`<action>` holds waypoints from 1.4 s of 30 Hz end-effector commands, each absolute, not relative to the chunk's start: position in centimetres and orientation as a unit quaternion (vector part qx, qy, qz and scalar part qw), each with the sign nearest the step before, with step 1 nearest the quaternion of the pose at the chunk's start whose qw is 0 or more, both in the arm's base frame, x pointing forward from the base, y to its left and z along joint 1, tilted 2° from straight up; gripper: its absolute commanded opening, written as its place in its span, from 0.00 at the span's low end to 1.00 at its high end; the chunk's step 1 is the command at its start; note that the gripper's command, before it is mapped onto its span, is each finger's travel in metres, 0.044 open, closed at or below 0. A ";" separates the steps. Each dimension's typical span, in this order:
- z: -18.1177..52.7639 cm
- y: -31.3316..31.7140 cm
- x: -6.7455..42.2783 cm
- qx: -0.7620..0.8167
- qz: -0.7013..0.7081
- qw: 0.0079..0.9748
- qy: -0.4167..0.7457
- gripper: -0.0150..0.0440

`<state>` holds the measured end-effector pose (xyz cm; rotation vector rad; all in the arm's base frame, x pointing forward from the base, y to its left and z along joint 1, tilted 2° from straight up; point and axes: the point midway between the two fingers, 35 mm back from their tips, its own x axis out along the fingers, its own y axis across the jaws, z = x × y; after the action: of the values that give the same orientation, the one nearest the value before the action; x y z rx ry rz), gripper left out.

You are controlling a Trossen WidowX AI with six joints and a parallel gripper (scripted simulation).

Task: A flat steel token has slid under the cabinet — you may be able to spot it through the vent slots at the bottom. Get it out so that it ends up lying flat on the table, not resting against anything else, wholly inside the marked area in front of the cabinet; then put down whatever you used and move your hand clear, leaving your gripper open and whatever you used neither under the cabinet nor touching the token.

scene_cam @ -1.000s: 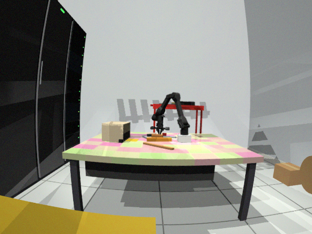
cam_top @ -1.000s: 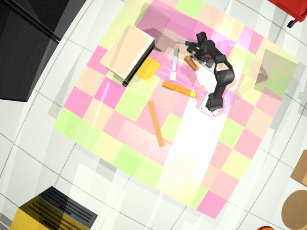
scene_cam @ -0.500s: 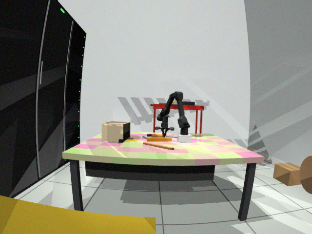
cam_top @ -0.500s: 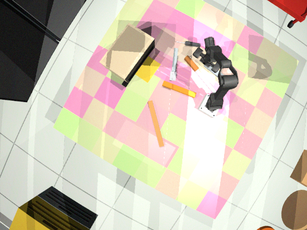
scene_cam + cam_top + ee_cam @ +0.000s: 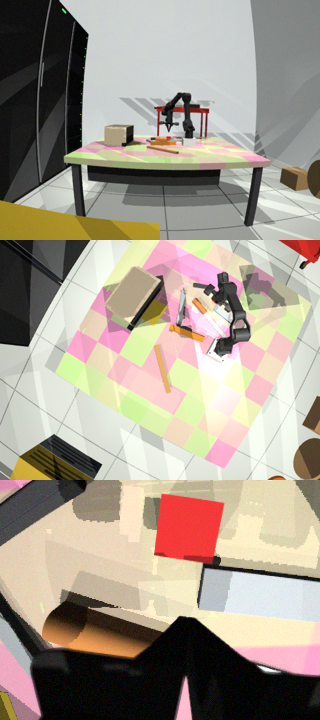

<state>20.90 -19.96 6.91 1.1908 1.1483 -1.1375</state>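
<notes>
From the top, the cabinet (image 5: 133, 294) sits near the far left corner of the checkered worktop (image 5: 144, 405), with the yellow marked area (image 5: 154, 311) touching its front. The token cannot be seen in any view. The arm reaches from its white base (image 5: 214, 352) toward the far edge; the claw (image 5: 216, 299) is hidden under the wrist here. Beside it lie an orange-handled tool (image 5: 199, 305), a grey bar (image 5: 181, 305), an orange block (image 5: 186, 333) and a black-handled tool (image 5: 200, 285). A long wooden stick (image 5: 162, 364) lies apart, toward the worktop's middle.

The exterior view shows the claw (image 5: 168, 127) pointing down, above the items and touching none.

In the wrist view, the claw (image 5: 181, 692) is pinched fully closed and holds nothing; below it appear the orange handle (image 5: 85, 630), a red block (image 5: 189, 527) and a pale grey bar (image 5: 260, 596).
</notes>
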 end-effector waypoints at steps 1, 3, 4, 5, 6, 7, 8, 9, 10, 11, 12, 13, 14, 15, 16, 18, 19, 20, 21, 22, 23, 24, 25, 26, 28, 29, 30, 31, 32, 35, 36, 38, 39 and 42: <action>6.6 -19.9 20.8 0.501 -0.478 0.534 0.486 0.25; 6.8 -19.9 20.9 0.500 -0.478 0.536 0.484 0.25; 6.8 -19.9 20.8 0.500 -0.478 0.535 0.485 0.25; 6.7 -19.9 20.8 0.500 -0.478 0.534 0.485 0.25; 6.6 -19.9 20.8 0.501 -0.478 0.533 0.486 0.25; 6.6 -19.9 20.8 0.501 -0.478 0.534 0.486 0.25; 6.6 -19.9 20.8 0.501 -0.478 0.534 0.486 0.25; 6.6 -19.9 20.8 0.501 -0.478 0.534 0.486 0.25; 6.6 -19.9 20.8 0.501 -0.478 0.534 0.486 0.25; 6.6 -19.8 20.8 0.499 -0.477 0.535 0.488 0.30; 6.7 -19.8 20.9 0.495 -0.472 0.539 0.492 0.34; 6.7 -19.7 21.1 0.487 -0.465 0.546 0.499 0.39; 6.7 -19.5 21.2 0.478 -0.457 0.554 0.507 0.43; 6.8 -19.4 21.4 0.468 -0.448 0.562 0.514 0.48; 6.8 -19.3 21.6 0.458 -0.439 0.570 0.522 0.52; 6.9 -19.0 21.9 0.439 -0.421 0.585 0.537 0.61; 6.9 -18.8 22.1 0.429 -0.411 0.592 0.545 0.65; 7.0 -18.7 22.2 0.419 -0.402 0.599 0.552 0.70; 7.0 -18.6 22.5 0.408 -0.392 0.606 0.559 0.71; 7.1 -18.5 22.7 0.398 -0.382 0.613 0.565 0.71; 7.1 -18.3 22.9 0.388 -0.372 0.620 0.572 0.71; 7.2 -18.2 23.2 0.377 -0.362 0.626 0.578 0.71; 7.2 -18.1 23.4 0.366 -0.352 0.632 0.585 0.71; 7.3 -18.0 23.6 0.355 -0.342 0.638 0.591 0.71; 7.4 -17.7 24.1 0.333 -0.322 0.650 0.602 0.71; 7.4 -17.6 24.3 0.322 -0.311 0.656 0.608 0.71; 7.5 -17.4 24.6 0.311 -0.300 0.661 0.613 0.71; 7.5 -17.3 24.8 0.300 -0.290 0.666 0.618 0.71; 7.6 -17.1 25.0 0.289 -0.280 0.671 0.623 0.71; 7.7 -16.7 25.7 0.256 -0.248 0.685 0.636 0.71; 7.8 -16.5 25.9 0.245 -0.237 0.689 0.640 0.71; 7.9 -16.2 26.3 0.222 -0.216 0.696 0.647 0.71; 7.9 -16.1 26.5 0.211 -0.205 0.700 0.651 0.71; 8.0 -15.6 27.1 0.176 -0.173 0.709 0.661 0.71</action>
<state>26.39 -16.13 7.85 0.4908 1.4428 -0.4724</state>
